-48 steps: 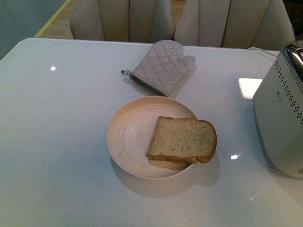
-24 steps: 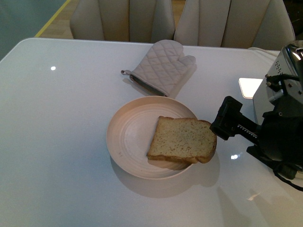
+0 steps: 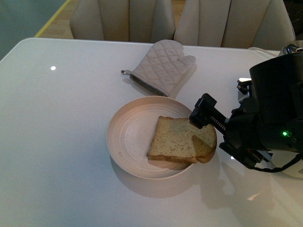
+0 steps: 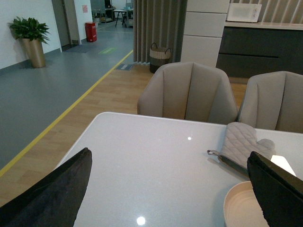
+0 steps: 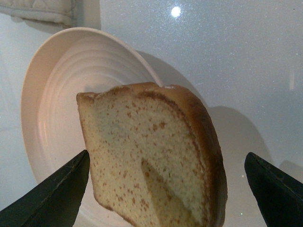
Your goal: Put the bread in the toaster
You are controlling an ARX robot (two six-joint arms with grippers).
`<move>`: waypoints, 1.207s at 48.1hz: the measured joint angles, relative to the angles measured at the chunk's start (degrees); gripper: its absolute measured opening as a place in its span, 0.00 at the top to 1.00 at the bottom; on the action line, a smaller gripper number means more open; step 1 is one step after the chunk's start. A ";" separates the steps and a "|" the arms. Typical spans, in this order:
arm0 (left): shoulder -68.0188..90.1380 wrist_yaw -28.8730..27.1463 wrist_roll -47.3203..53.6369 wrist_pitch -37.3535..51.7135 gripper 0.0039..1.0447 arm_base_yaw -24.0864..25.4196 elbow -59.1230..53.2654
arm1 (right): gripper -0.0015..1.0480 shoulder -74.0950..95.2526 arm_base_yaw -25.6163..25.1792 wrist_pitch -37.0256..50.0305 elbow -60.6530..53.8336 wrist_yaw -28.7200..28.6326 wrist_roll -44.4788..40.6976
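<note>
**White counter: bread on plate, right hand open over it**

White and glossy, the counter [image 3: 61, 142] runs back to two beige chairs [image 3: 123, 19] beyond its far edge. Near the middle sits a round cream plate [image 3: 128, 137]. The bread [image 3: 180, 139] lies flat on the half of the plate nearer the right edge of the counter. Its rounded crust end sticks out past the plate's rim on that side. A quilted mitt [image 3: 163, 66] lies between the plate and the far edge, close to the plate but not touching it.

The right arm [image 3: 270, 113] reaches in from the right edge and hides most of the toaster [image 3: 291, 169], of which only a pale lower corner and a bit of the shiny top show. The right hand [image 5: 165, 158] is over the crust end of the bread and casts a shadow on the slice. In the right wrist view its dark fingers [image 5: 57, 194] are set wide apart with the bread between them, not clamped on it. Whether either finger touches the bread cannot be told.

The left hand [image 4: 169, 153] is also spread wide and holds nothing. It faces along the counter toward the mitt, the plate's rim and the chairs. Past them are a grey floor with a yellow line, a potted plant [image 4: 29, 35] and a basket [image 4: 160, 54].
</note>
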 joint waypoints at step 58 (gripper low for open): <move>0.00 0.00 0.00 0.00 0.06 0.00 0.00 | 0.97 -32.52 -6.16 -13.90 -1.55 1.22 -9.27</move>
